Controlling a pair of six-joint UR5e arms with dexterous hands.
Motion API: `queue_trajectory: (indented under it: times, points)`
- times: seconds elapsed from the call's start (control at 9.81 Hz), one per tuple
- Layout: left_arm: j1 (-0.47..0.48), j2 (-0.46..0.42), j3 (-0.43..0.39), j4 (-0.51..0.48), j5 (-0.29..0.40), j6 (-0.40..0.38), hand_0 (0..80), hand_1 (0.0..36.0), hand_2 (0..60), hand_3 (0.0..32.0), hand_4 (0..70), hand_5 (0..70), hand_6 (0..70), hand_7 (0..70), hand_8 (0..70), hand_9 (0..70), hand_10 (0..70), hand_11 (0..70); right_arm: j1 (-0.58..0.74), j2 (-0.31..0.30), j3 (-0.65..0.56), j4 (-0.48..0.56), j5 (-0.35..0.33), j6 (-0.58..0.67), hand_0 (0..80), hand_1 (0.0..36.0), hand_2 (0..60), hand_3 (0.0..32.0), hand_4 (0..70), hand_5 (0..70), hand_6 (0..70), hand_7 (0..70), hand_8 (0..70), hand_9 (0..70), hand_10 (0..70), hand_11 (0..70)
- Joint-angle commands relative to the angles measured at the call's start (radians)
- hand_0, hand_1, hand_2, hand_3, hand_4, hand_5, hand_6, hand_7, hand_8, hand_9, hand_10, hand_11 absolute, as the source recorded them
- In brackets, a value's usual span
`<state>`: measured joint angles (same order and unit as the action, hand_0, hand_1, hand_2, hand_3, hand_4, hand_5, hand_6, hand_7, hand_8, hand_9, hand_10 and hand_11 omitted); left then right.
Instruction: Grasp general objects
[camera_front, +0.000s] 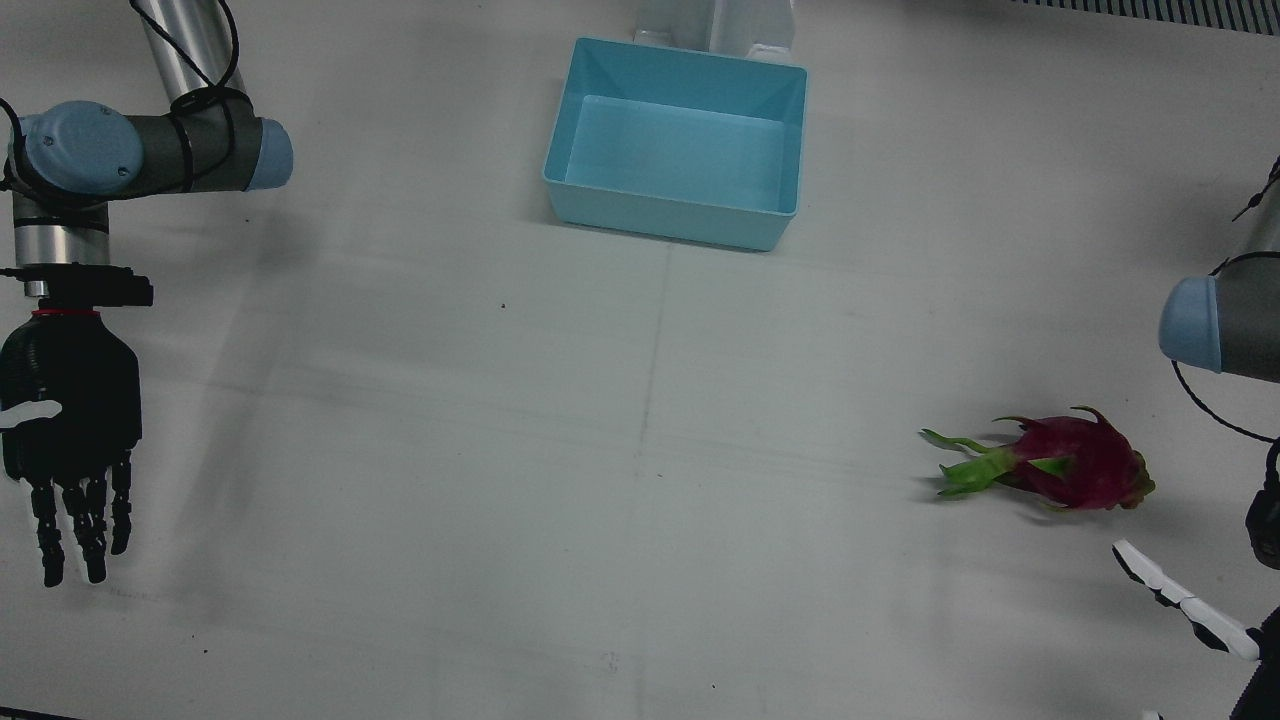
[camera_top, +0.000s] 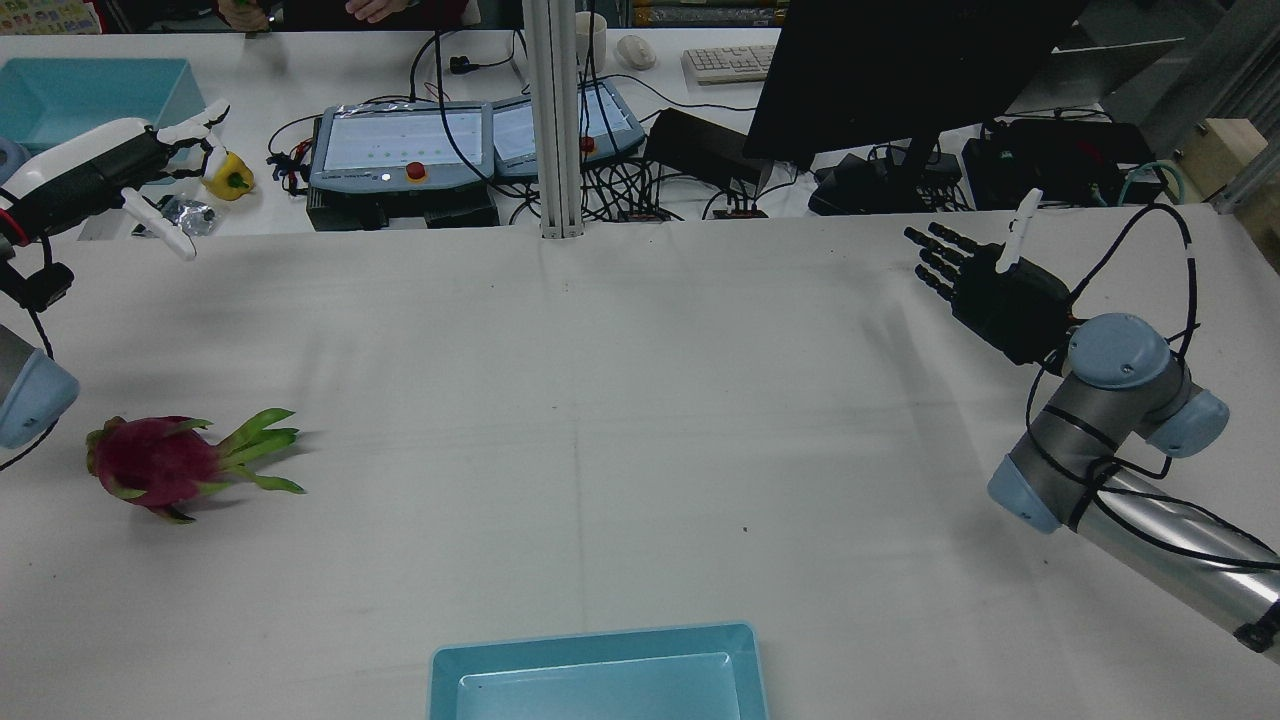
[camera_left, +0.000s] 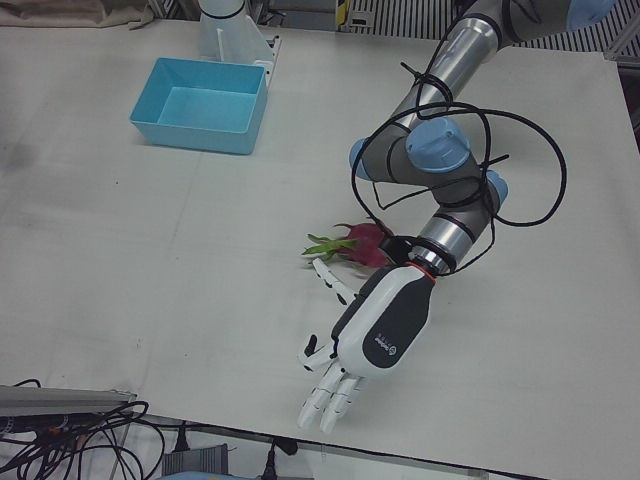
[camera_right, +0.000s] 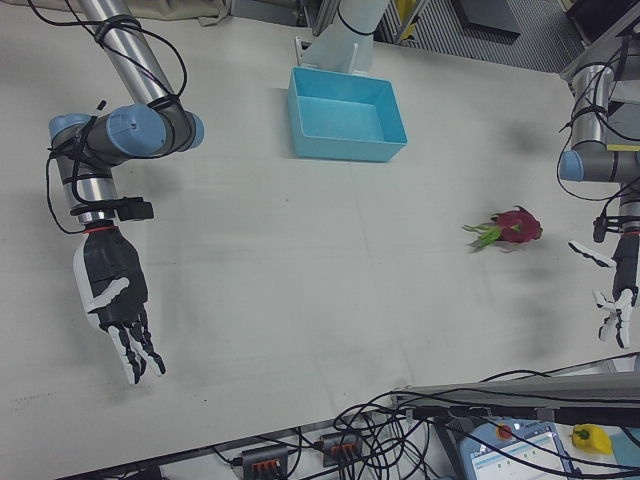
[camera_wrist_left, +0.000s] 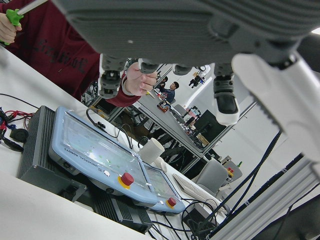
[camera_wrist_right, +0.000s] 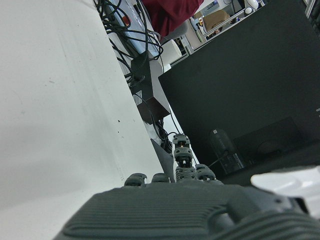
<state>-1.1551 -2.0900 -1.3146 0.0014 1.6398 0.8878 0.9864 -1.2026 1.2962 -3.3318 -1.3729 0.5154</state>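
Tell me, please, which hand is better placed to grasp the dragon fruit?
The left hand. It is open beside the dragon fruit on that half of the table. The right hand, also open, hangs at the far side.

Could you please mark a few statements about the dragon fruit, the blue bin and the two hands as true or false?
1. The dragon fruit lies inside the blue bin. False: it lies on the table, well apart from the bin, which holds nothing.
2. The left hand holds nothing, its fingers spread. True.
3. The right hand is closed on the dragon fruit. False: it hangs open on the far side of the table from the fruit.
4. The dragon fruit lies on the left arm's half of the table. True.
5. The fruit's green leafy end points toward the middle of the table. True.
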Motion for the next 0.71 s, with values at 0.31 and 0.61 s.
queue_trajectory:
  times: [0.31,0.61]
  points:
    - [0.002,-0.008,0.015,-0.003,0.0,0.0,18.1,0.0,0.0,18.6,6.2,0.0,0.0,0.0,0.0,0.0,0.0,0.0,0.0,0.0,0.0,0.0,0.0,0.0,0.0,0.0,0.0,0.0,0.0,0.0,0.0,0.0,0.0,0.0,0.0,0.0]
    - [0.0,-0.009,0.014,-0.003,0.0,0.002,18.6,0.0,0.0,18.6,4.8,0.0,0.0,0.0,0.0,0.0,0.0,0.0,0.0,0.0,0.0,0.0,0.0,0.0,0.0,0.0,0.0,0.0,0.0,0.0,0.0,0.0,0.0,0.0,0.0,0.0]
